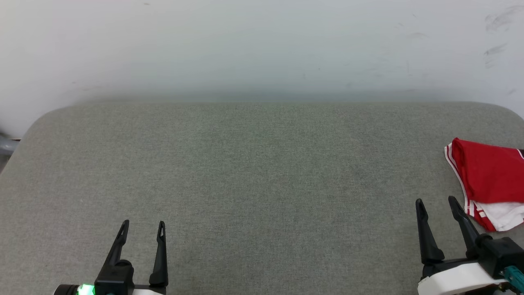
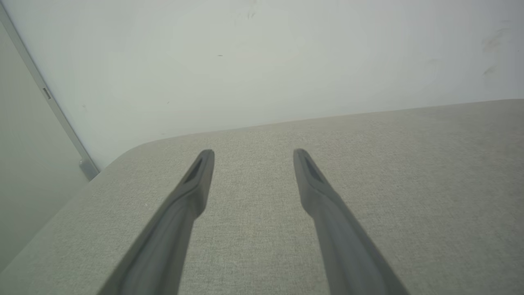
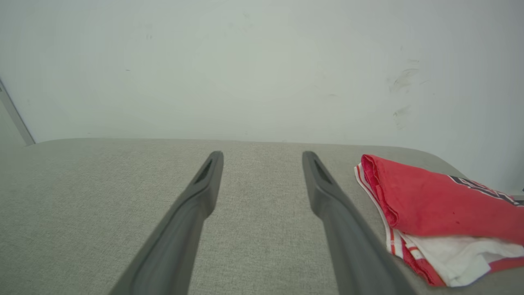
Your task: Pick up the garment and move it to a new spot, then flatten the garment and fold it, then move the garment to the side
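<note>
Folded red garment on grey padded table, just right of right gripper, left gripper well apart, both spread wide, empty.

Grey-green fabric surface w/ rounded far corners and a woven texture spans the lower head view. It looks flat and lightly padded. Behind it is a pale off-white wall, meeting the surface's far edge. Dark scuff marks on the wall at upper right, plus a few faint specks nearer the middle. At far left, just beside the surface's corner, a bit of grey fitting — too cut off to tell what it is. Left wrist view: a slim grey strip runs diagonally down the wall and ends at a small grey bracket near the surface's corner — a plain pale panel lies to the left of the strip.
</note>
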You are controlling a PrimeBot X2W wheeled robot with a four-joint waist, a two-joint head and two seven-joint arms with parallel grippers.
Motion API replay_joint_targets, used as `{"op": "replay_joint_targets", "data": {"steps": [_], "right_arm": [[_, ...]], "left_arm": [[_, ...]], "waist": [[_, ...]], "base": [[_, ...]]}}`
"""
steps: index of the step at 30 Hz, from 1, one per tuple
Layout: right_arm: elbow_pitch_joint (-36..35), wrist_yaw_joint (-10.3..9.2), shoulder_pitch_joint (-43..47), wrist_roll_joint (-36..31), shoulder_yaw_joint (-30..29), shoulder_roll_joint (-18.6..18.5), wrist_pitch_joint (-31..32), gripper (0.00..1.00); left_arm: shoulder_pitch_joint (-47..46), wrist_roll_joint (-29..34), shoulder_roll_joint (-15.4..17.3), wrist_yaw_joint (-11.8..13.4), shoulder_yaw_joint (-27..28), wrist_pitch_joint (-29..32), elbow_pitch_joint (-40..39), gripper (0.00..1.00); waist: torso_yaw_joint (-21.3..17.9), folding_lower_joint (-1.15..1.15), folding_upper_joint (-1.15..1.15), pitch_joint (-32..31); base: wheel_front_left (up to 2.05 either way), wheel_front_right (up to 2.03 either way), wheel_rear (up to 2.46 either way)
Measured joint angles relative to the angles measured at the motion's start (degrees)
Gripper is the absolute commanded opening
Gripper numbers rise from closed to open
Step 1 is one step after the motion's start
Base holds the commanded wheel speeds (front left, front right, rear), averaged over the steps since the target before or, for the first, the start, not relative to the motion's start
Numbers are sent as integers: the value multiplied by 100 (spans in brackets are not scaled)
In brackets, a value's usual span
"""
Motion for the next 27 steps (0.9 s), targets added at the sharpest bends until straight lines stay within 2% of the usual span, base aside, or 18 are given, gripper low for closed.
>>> {"op": "replay_joint_targets", "data": {"steps": [4, 5, 10, 27], "right_arm": [[-2, 0, 69, -48, 0, 31, -5, 100], [5, 1, 69, -60, 2, 37, -5, 0], [255, 2, 144, -24, 15, 47, 33, 0], [375, 2, 68, 1856, -52, 74, 470, 0]], "left_arm": [[35, -22, -7, -41, 19, 0, -2, 100], [36, -31, -11, -45, 22, 0, 4, 0], [109, -90, -48, -49, 2, 33, 259, 0], [-101, -2058, -157, -296, 186, 481, 498, 0]], "waist": [[-7, 0, 0, -7], [-8, 0, 0, -7], [-8, 1, 0, -9], [-4, 1, 0, -5]], "base": [[0, 0, 0], [0, 0, 0], [0, 0, 0], [0, 0, 0]]}}
